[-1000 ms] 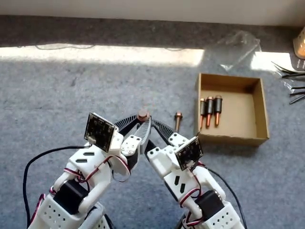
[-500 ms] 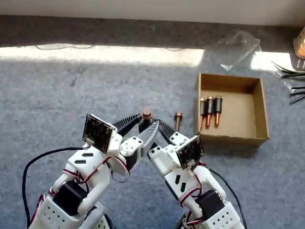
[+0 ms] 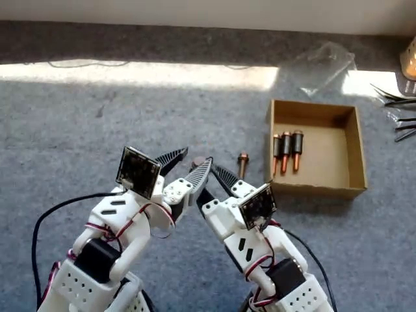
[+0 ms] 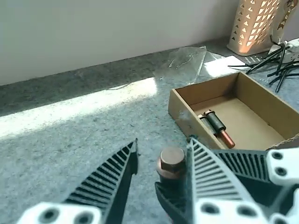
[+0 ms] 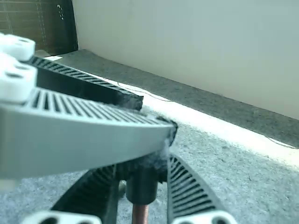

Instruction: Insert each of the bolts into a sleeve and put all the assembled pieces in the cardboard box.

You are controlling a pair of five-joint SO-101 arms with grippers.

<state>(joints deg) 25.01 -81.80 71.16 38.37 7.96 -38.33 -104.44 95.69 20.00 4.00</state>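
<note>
Sleeve [image 5: 141,184], black cylindrical, copper metal bolt [image 4: 171,159] through it, pinched by right gripper [image 3: 209,174]; left gripper [image 4: 163,142] spread, bolt head between its fingers.

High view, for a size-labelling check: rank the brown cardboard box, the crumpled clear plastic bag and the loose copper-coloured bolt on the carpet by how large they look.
1. Brown cardboard box, largest.
2. Crumpled clear plastic bag, somewhat smaller; it lies farther back, so its true size is unsure.
3. Loose copper-coloured bolt, by far the smallest.
</note>
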